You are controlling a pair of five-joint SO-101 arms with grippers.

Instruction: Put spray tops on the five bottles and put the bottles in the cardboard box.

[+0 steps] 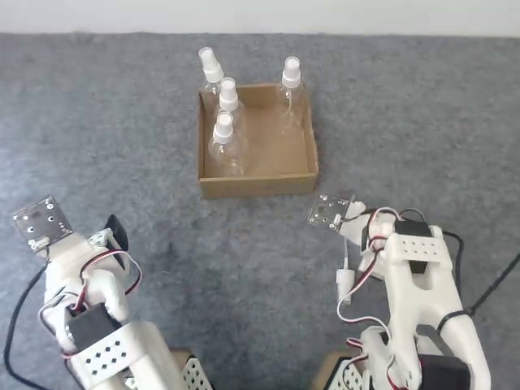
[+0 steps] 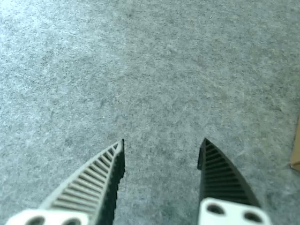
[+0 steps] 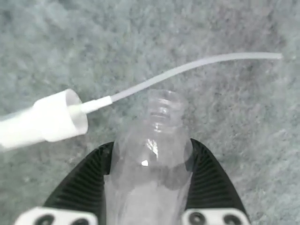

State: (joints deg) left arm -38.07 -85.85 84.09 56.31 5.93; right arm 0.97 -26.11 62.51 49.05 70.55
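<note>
Uncapped bottle [image 3: 151,176] clamped by right gripper [image 3: 152,147].
It is held low over the carpet [image 2: 154,61], with the loose spray top [image 3: 51,122] laid beside its neck. Left gripper [image 2: 161,145] is held apart over carpet. Four capped bottles [image 1: 223,138] are stood at the cardboard box [image 1: 258,185].

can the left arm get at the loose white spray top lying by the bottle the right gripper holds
Probably yes. The left gripper is open and empty, and bare grey carpet lies between it and the white spray top. The right gripper, shut on the clear plastic bottle, sits close beside it.
</note>
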